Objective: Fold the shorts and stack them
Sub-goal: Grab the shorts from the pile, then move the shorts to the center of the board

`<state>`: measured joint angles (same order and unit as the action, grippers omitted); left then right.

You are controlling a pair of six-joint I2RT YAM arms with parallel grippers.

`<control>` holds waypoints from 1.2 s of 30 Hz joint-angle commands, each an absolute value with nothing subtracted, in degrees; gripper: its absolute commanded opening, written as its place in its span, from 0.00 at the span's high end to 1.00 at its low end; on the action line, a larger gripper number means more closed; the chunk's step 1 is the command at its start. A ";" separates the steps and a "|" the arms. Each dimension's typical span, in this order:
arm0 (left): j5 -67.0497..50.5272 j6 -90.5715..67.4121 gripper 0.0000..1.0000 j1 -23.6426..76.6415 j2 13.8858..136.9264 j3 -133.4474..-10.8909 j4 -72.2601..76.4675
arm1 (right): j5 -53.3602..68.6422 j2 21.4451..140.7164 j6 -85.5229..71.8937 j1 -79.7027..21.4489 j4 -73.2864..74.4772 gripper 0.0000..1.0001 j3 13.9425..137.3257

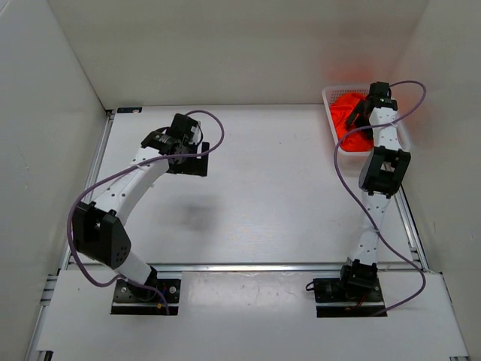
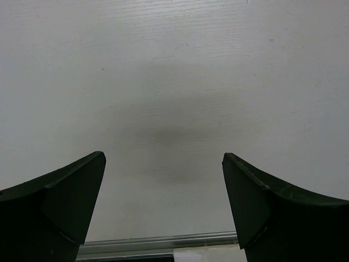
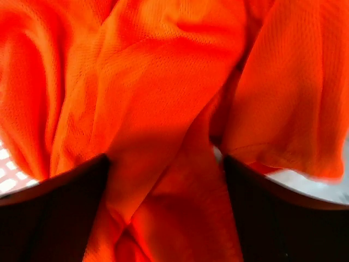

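Observation:
The bright orange-red shorts point(image 1: 351, 120) lie crumpled inside a white mesh basket point(image 1: 328, 93) at the back right of the table. My right gripper point(image 1: 355, 116) is down in the basket, jaws open, with folds of the shorts point(image 3: 163, 98) bulging between the two fingers point(image 3: 256, 213). The drawstring is hidden. My left gripper point(image 1: 197, 164) hovers open and empty over the bare white table point(image 2: 174, 98) at the back left of centre.
White walls enclose the table on the left, back and right. A metal rail point(image 1: 248, 265) runs along the near edge in front of both arm bases. The basket stands against the right wall.

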<state>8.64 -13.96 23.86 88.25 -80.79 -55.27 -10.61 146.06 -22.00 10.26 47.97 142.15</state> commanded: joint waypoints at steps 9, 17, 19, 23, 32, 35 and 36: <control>9.40 -17.22 0.00 24.70 90.01 -86.92 -55.02 | -1.14 133.96 -23.03 10.20 39.20 1.00 138.60; 8.17 -23.47 0.00 24.70 85.53 -88.06 -56.07 | 5.62 107.43 -19.87 5.90 37.98 1.00 135.97; 9.13 -24.08 0.00 24.00 84.21 -88.76 -56.68 | 7.37 103.20 -19.17 3.70 37.97 1.00 135.35; 11.60 -26.89 0.00 19.53 80.16 -90.52 -58.18 | 13.08 93.88 -18.63 -4.72 37.97 1.00 133.25; 8.36 -28.74 0.00 6.95 70.59 -92.99 -60.38 | 14.69 83.42 -18.02 -22.91 37.88 0.87 104.75; 5.72 -27.69 0.00 5.63 69.87 -92.46 -60.38 | 11.88 83.94 -15.91 -25.39 38.40 0.25 92.25; 4.93 -27.69 0.00 5.62 69.87 -91.59 -60.38 | 11.00 84.46 -15.91 -25.40 39.28 0.18 90.02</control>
<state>8.75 -27.92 6.02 70.46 -91.64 -59.35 13.50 81.41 -18.06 -24.03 34.70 98.41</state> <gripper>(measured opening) 1.000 0.750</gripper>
